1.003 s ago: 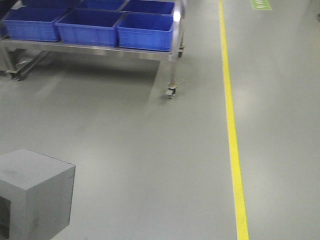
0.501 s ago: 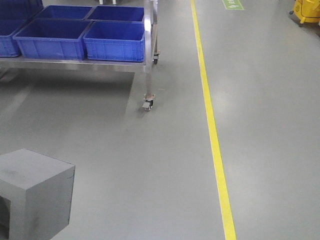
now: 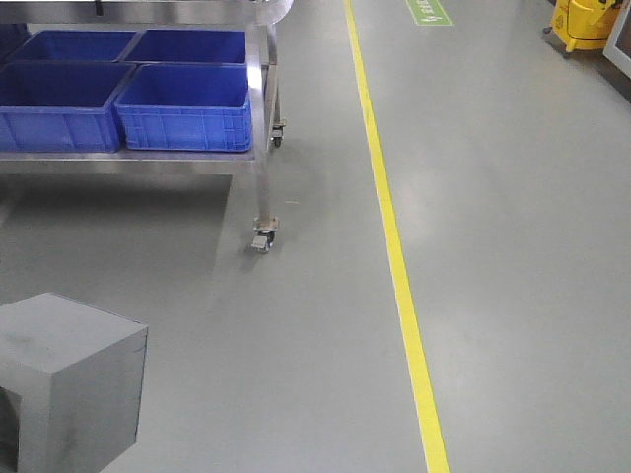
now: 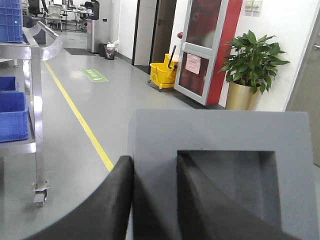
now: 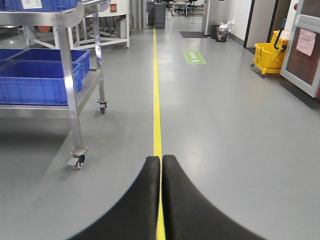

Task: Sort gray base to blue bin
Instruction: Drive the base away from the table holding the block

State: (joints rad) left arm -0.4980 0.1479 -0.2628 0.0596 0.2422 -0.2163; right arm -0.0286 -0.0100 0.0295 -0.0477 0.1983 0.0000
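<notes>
The gray base [image 3: 69, 374] hangs at the bottom left of the front view, above the floor. In the left wrist view the gray base [image 4: 220, 135] fills the foreground, its square recess facing the camera. My left gripper [image 4: 154, 159] is shut on one wall of it, one finger outside and one inside the recess. Blue bins [image 3: 187, 103] sit side by side on the lower shelf of a steel cart at upper left; a blue bin [image 5: 35, 82] also shows left in the right wrist view. My right gripper [image 5: 161, 159] is shut and empty, over the yellow line.
The steel cart [image 3: 258, 128] stands on casters [image 3: 262, 236]. A yellow floor line [image 3: 394, 256] runs up the grey floor. A yellow mop bucket [image 3: 582, 25] stands far right. A potted plant [image 4: 252, 60] and a glass door [image 4: 202, 47] are in the distance in the left wrist view.
The cart and yellow line have slid left and lower in the front view, and the mop bucket has come into sight. The gray base keeps its place in the frame.
</notes>
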